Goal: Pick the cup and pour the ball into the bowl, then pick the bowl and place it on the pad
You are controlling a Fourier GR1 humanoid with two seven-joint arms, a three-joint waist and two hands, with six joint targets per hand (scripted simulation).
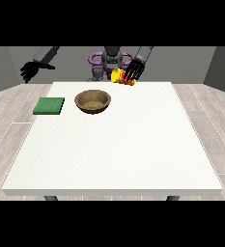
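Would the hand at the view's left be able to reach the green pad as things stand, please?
Probably yes. That hand hangs off the table's far left corner holding nothing, and the green pad lies near that edge with nothing between them; the brown bowl sits off to the side.

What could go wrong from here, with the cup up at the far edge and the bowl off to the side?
1. The robot hand at the view's right holds the yellow cup tilted near the table's far edge, not over the brown bowl; the ball, not visible, could spill early onto the table.
2. The bowl sits close beside the green pad; a low pour could nudge it.
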